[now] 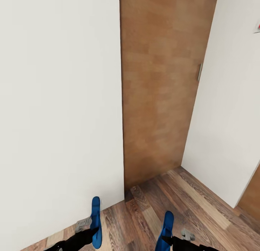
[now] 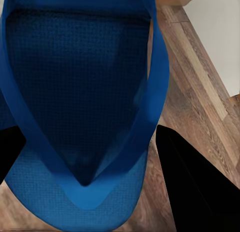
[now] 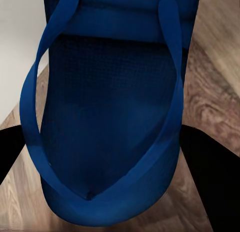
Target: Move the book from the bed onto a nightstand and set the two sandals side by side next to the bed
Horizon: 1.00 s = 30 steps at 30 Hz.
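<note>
the robot stands close to a corner of the bedroom, facing a white wall (image 1: pixel 57 99) with a brown wooden door (image 1: pixel 162 84) set back beside it and another white wall (image 1: pixel 231 110) angling off to the right. a small grey handle (image 1: pixel 199 72) sits on the door's right edge. wood-plank floor (image 1: pixel 187 204) runs up to the foot of the door.

each arm carries one blue sandal. the left hand (image 1: pixel 90 230) is closed on the left sandal (image 1: pixel 95 222), which stands on edge, toe end pointing away from the robot, held above the floor near the base of the white wall. from the left wrist view the sandal (image 2: pixel 80 91) sits footbed towards the camera with its toe strap spread in a v, and the dark fingers (image 2: pixel 195 187) press in at both sides of its near end.

the right hand (image 1: pixel 169 240) is likewise clamped on the right sandal (image 1: pixel 165 231), also on edge and lifted over the planks. in the right wrist view this sandal (image 3: pixel 110 122) lies between the two black fingers (image 3: pixel 210 167), straps (image 3: pixel 172 66) looping up off the footbed.

the two sandals are well apart, each off the floor.
</note>
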Available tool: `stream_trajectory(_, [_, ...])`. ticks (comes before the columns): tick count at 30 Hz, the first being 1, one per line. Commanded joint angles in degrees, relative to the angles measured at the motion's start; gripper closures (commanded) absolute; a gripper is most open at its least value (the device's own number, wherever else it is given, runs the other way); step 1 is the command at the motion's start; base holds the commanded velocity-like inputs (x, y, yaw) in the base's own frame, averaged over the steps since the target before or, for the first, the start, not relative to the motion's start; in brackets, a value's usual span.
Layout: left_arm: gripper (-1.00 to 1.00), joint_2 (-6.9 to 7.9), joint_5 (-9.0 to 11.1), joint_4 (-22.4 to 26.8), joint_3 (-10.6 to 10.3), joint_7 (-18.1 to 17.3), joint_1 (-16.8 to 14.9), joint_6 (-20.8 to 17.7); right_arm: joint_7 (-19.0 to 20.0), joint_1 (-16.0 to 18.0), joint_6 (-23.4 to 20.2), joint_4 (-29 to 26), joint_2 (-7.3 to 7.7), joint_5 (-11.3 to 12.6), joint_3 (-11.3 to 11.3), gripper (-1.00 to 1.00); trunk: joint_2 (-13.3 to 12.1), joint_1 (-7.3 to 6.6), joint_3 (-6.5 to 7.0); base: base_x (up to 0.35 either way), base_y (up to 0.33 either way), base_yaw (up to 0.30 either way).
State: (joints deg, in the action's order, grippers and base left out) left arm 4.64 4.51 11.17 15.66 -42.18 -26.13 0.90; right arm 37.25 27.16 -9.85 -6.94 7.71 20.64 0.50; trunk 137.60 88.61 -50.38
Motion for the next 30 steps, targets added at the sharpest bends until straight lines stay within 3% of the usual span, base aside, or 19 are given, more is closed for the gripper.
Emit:
stream_trajectory(1, [1.0,0.02,0.44,-0.1,-0.19,-0.16,-0.04,0.16,0.14,0.0,-0.61,-0.09,0.02,0.54,0.11,1.0,0.02,-0.01,-0.06,0.0,0.0,0.292])
stream_trajectory(10, [1.0,0.02,0.43,-0.1,-0.19,-0.17,-0.05,0.16,0.1,0.0,-0.61,-0.09,0.02,0.54,0.11,1.0,0.02,-0.01,-0.06,-0.01,0.0,0.129])
stream_trajectory(21, [1.0,0.02,0.41,-0.09,-0.19,-0.18,-0.02,0.16,0.13,0.0,-0.61,-0.09,0.02,0.54,0.11,1.0,0.02,-0.01,-0.06,-0.259,0.0,0.019])
stream_trajectory(30, [1.0,0.02,0.41,-0.09,-0.19,-0.18,-0.02,0.16,0.11,0.0,-0.6,-0.09,0.02,0.54,0.11,1.0,0.02,-0.01,-0.06,-0.023,0.0,0.261])
